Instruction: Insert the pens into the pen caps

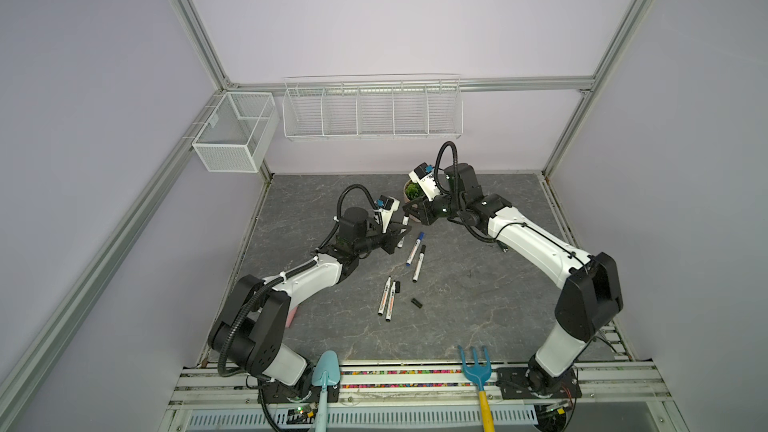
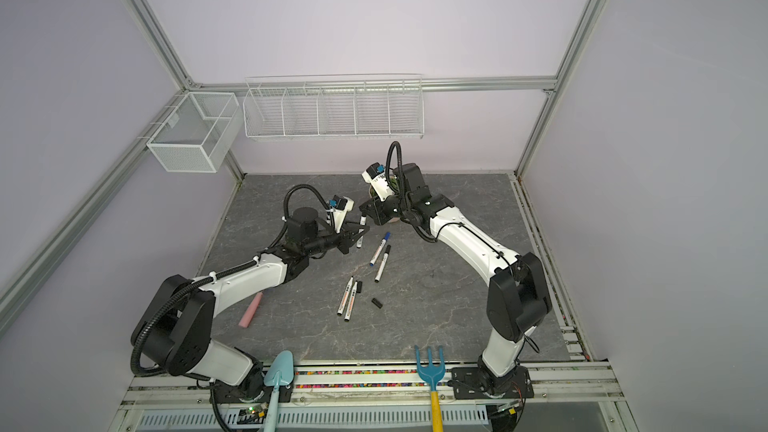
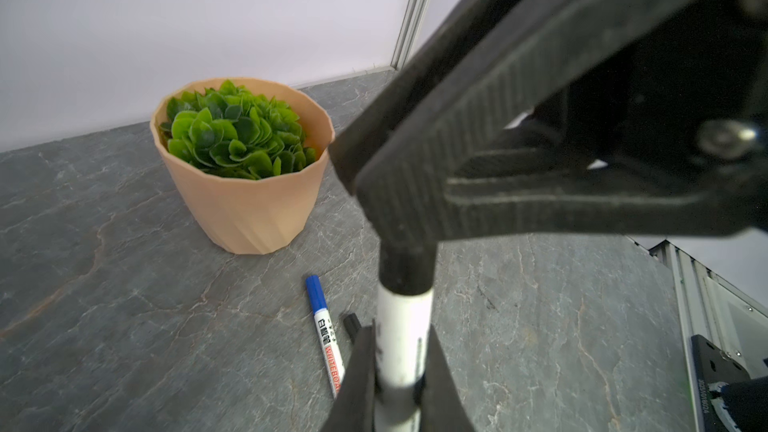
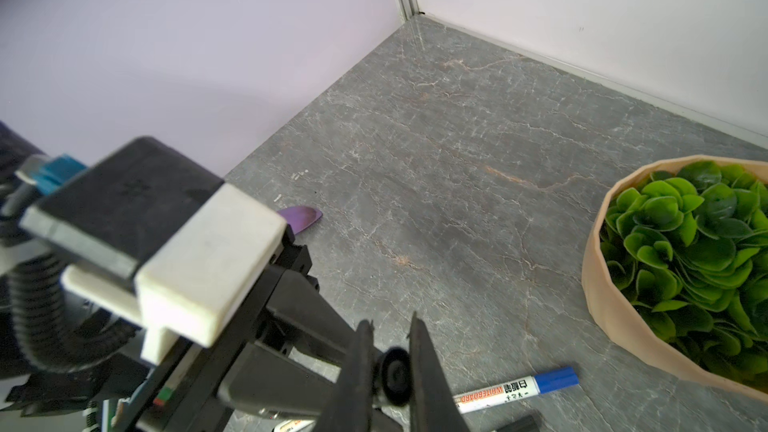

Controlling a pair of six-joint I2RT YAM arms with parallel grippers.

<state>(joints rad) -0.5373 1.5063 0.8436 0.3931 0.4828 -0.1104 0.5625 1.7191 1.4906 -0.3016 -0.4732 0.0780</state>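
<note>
1. Two grippers are seen meeting above the far middle of the table (image 1: 457, 305) in both top views. The left gripper (image 1: 402, 235) is clamped on the white barrel of the held pen (image 1: 400, 243), which stands nearly upright. The right gripper (image 1: 408, 214) is clenched at that pen's upper end, just in front of the plant pot (image 1: 411, 191).
2. In the same views, a blue-capped pen (image 1: 414, 249) and a black-capped pen (image 1: 419, 264) are laid side by side on the table, just beside the grippers. Nearer the front, two uncapped pens (image 1: 384, 299) lie close alongside each other. One loose cap (image 1: 397, 287) lies just beside them and a second loose cap (image 1: 417, 303) a little apart.
3. In the left wrist view, the held pen (image 3: 402, 326) is gripped between the left gripper's fingers (image 3: 361, 367). The black cap (image 3: 406, 268) on its end is pinched by the right gripper's closed tips. Whether the cap is pressed fully home cannot be told.
4. In the right wrist view, the black cap (image 4: 395, 371) is seen end-on, squeezed between the right gripper's fingers (image 4: 424, 367). The blue-capped pen (image 4: 515, 388) is seen lying near the plant pot (image 4: 615, 317).
</note>
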